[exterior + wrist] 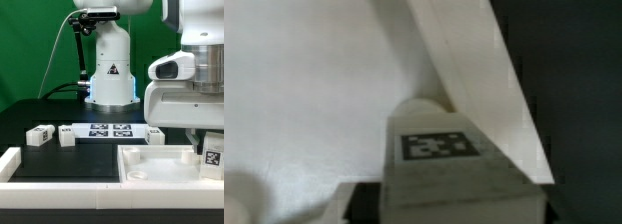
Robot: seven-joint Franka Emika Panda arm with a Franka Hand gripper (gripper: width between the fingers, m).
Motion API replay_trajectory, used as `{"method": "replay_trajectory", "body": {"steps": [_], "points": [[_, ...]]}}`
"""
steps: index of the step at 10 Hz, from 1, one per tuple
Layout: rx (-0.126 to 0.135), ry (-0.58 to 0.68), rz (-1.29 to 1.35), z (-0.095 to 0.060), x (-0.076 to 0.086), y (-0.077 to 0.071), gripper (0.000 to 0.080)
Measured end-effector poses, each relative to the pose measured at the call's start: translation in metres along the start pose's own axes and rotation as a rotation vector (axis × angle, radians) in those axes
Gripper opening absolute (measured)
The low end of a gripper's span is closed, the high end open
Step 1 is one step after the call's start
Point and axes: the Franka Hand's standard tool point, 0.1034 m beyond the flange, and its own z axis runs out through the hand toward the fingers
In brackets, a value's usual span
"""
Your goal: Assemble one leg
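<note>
My gripper (207, 140) is at the exterior view's right, over the right corner of the wide white tray-like part (150, 168). It is shut on a leg (212, 156), a small white block with a black-and-white tag, held upright just above the tray. In the wrist view the leg (441, 150) fills the space between the jaws of the gripper (452, 208). Its tag faces the camera. The tray's flat white floor (304, 90) and a raised wall (473, 60) lie beyond it. A dark finger (363, 202) shows beside the leg.
Three more legs lie on the black table: two on the exterior view's left (40, 135) (67, 135) and one behind the tray (155, 135). The marker board (105, 129) lies between them. A white border rail (60, 185) runs along the front. The arm's base (108, 70) stands behind.
</note>
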Motion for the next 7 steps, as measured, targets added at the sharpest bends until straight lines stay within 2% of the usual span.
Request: {"method": "replay_trajectory", "body": {"steps": [4, 7], "points": [[0.007, 0.000, 0.081, 0.0003, 0.0003, 0.0003, 0.0291], [0.024, 0.026, 0.430, 0.0009, 0.0013, 0.0015, 0.0291]]}}
